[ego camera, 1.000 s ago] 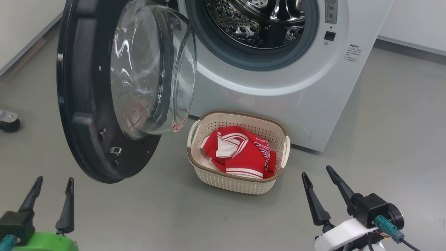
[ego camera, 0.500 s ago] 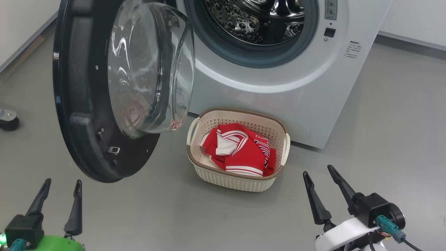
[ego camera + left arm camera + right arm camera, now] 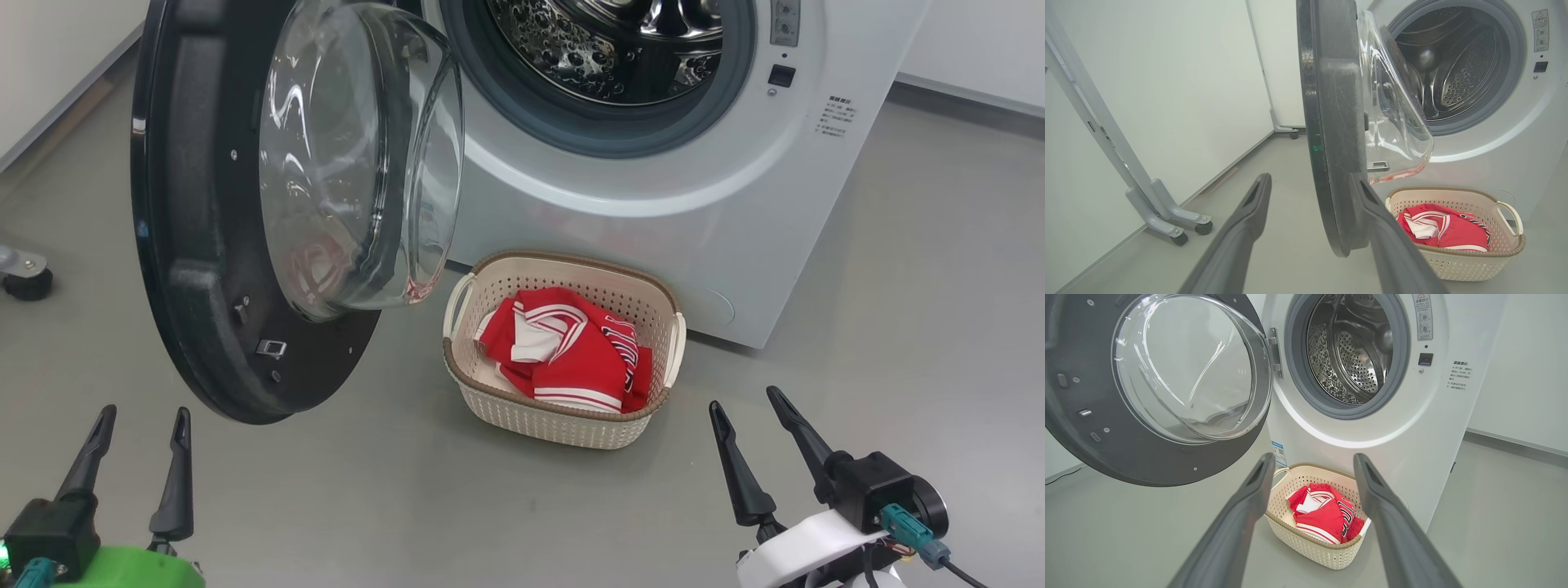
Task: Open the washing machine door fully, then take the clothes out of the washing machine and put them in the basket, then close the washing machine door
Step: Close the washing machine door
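The white washing machine (image 3: 620, 196) stands ahead with its steel drum (image 3: 604, 41) showing no clothes inside. The washing machine door (image 3: 196, 245), black-ringed with a clear glass bowl, hangs wide open to the left; the left wrist view shows the door (image 3: 1331, 122) edge-on. The cream basket (image 3: 563, 416) sits on the floor against the machine's front, holding the red-and-white clothes (image 3: 571, 351). My left gripper (image 3: 140, 418) is open at the lower left, below the door's bottom edge. At the lower right my right gripper (image 3: 744, 398) is open, just right of the basket. Nothing is between either pair of fingers.
Grey floor spreads all around. A castor wheel (image 3: 24, 282) sits at the far left, and a wheeled white frame (image 3: 1159, 212) leans by the left wall. White walls run behind and to the right of the machine.
The picture has shifted slightly, so the camera moved. The left gripper has risen a little in the view. Door, basket and clothes keep their places.
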### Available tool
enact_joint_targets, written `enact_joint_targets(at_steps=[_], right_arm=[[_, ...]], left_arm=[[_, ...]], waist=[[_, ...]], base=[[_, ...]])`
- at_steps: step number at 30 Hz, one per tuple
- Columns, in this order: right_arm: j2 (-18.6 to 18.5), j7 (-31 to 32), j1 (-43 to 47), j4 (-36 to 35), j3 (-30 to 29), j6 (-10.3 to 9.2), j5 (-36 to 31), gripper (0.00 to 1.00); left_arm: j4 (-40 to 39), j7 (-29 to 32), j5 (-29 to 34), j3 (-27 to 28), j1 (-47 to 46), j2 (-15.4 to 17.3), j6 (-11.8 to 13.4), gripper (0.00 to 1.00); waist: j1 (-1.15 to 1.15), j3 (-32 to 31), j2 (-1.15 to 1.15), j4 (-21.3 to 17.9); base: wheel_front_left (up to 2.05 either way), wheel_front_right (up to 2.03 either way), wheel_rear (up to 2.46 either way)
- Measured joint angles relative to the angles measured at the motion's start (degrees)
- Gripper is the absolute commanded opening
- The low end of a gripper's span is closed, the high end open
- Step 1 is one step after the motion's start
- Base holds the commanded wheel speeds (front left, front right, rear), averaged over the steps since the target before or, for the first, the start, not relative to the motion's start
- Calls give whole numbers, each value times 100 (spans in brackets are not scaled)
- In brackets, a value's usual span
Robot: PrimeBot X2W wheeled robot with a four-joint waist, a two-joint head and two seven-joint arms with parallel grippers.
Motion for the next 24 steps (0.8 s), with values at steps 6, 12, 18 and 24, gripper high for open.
enact_joint_targets(at_steps=[6,12,18,24], right_arm=[[1,0,0,0,0,0,0,100],[4,-1,0,1,0,1,0,100],[5,-1,0,4,-1,1,0,100],[10,-1,0,5,0,1,0,100]], left_arm=[[-58,0,23,24,19,-18,0,100],[-124,-5,59,73,28,-43,0,100],[-145,-5,94,79,104,-81,0,100],[-153,-5,101,79,111,-110,0,100]], waist=[[0,6,0,16],[0,8,0,17],[0,3,0,4],[0,7,0,-2]], base=[[0,0,0],[0,0,0],[0,0,0],[0,0,0]])
